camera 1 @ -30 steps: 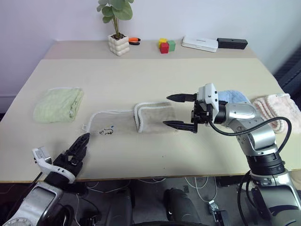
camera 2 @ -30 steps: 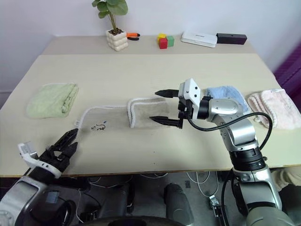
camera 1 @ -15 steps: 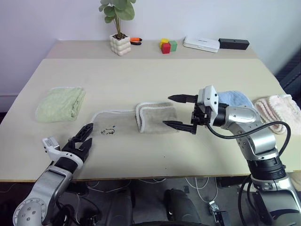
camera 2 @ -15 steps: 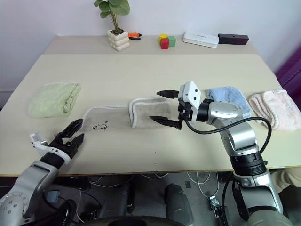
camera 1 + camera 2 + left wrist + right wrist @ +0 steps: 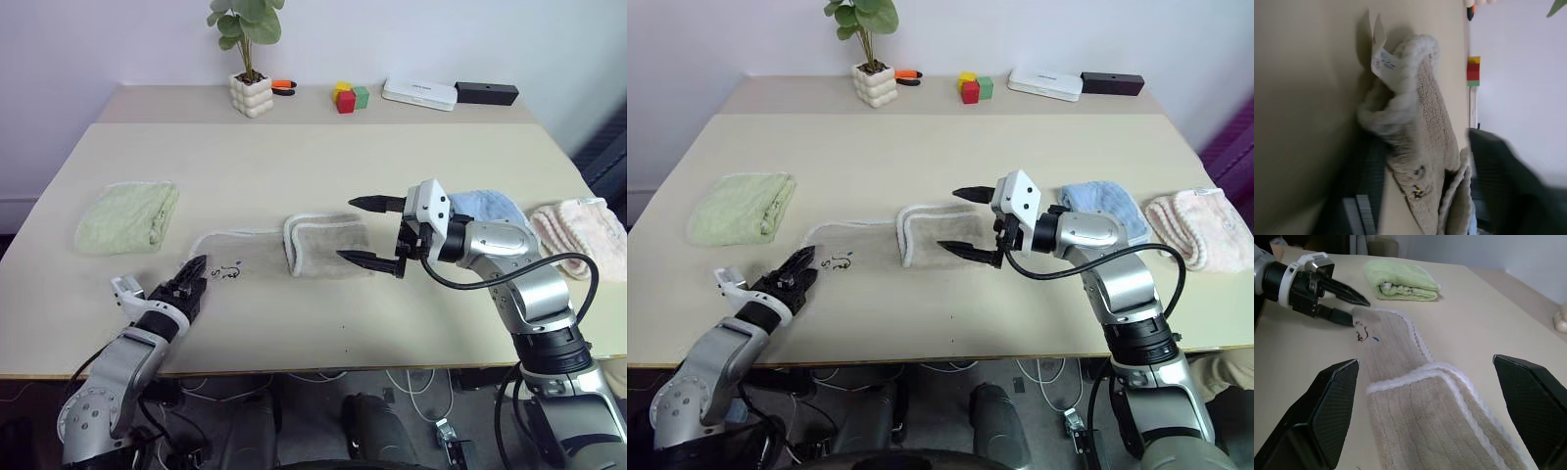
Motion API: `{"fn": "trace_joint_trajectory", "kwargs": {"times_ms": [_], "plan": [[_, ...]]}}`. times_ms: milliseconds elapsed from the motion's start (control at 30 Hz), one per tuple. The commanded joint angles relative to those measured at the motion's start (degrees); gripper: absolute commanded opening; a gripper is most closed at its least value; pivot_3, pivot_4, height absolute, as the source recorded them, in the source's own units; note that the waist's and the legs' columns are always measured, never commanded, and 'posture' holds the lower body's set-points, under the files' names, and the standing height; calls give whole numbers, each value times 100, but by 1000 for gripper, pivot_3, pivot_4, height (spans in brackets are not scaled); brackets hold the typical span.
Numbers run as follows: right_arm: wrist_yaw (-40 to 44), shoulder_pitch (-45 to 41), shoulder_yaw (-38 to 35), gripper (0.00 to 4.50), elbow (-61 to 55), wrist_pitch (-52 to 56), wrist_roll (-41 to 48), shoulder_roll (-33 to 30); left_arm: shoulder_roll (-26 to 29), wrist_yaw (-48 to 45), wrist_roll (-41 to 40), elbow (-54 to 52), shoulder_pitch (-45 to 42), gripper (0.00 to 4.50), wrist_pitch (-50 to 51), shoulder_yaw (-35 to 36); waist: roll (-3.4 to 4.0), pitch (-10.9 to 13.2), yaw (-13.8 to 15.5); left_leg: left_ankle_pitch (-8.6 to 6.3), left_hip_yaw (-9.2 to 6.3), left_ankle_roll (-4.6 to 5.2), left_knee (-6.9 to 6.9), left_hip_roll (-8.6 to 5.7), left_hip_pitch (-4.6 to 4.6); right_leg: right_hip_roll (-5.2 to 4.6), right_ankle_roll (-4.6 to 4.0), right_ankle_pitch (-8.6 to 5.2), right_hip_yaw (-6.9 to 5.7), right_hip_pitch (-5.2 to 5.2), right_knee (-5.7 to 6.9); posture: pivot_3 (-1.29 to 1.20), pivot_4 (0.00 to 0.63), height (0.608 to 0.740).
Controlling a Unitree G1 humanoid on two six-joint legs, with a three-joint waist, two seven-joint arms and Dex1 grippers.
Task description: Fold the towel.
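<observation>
Beige table (image 5: 323, 147) w/ raised back shelf (image 5: 176, 101), plain pale wall (image 5: 118, 39) behind.

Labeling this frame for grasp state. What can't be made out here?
- Whether the left hand has pinched the towel corner: in the right wrist view its fingers sit at the edge, but contact is unclear.
- Left wrist view: its own fingers are a dark blur; the towel's lower part is cut off by the picture's edge.
- The small dark mark on the towel: too small to read.
- Blue towel: partly behind the right arm.

Silver arms, black cable looped along the right one — each gripper (image 5: 372, 232) black-fingered, on a white mount.
</observation>
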Motion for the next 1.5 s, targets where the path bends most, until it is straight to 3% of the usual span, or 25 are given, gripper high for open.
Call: {"fn": "trace_joint_trajectory", "kwargs": {"times_ms": [33,67,100,333,500,633,767,1167,1500], "plan": [[-50,-101,-58,4500,-132,-138,-10,0,-7,11,-23,-3,-76,644,7,69,1,-1,0,0,0,0,0,0,0,0,0,0,0,0,0,0,150,740],[-58,-90,-60,4500,-139,-141,-18,-2,-12,2,-26,5,-87,136,7,83,4,-2,7,0,0,0,-1,0,0,-1,0,0,0,1,0,0,150,740],[-70,-83,-65,4500,-142,-142,-22,-1,-4,-14,-17,3,-98,53,9,98,4,-2,9,0,0,0,0,0,1,-1,0,0,0,1,0,0,150,740],[42,95,-259,4500,95,-372,-136,-276,142,-361,20,-184,-229,53,78,176,2,-1,6,0,0,-1,-1,0,2,-1,0,0,0,1,-2,0,150,740],[314,179,-633,4500,710,-711,-230,-915,619,-1161,773,-653,-609,53,365,-192,0,2,17,-1,3,-2,-2,-5,-1,-9,-6,3,0,1,-18,0,150,740],[300,263,-616,4500,787,-807,-260,-939,1167,-1895,1066,-797,-1084,53,878,-524,1,2,-25,-1,6,-1,-14,-1,-1,-2,-22,14,0,9,-48,0,150,740],[223,293,-647,4500,744,-805,-227,-869,1589,-2982,2146,-609,-1547,53,1037,-1064,3,3,-24,0,16,1,-42,-2,-1,3,-19,14,7,-2,-58,0,150,740],[156,663,-907,4500,714,-896,-343,-1260,909,-4897,4184,936,-3480,53,1158,-2535,1,5,8,1,11,3,-37,-5,-8,10,-3,20,6,4,-67,0,150,740],[-43,1206,-1228,4500,316,-499,-276,-1464,348,-5857,5383,1654,-3899,53,1089,-3174,1,5,0,1,3,4,-39,-3,-8,16,20,24,6,1,-62,0,150,740]]}}
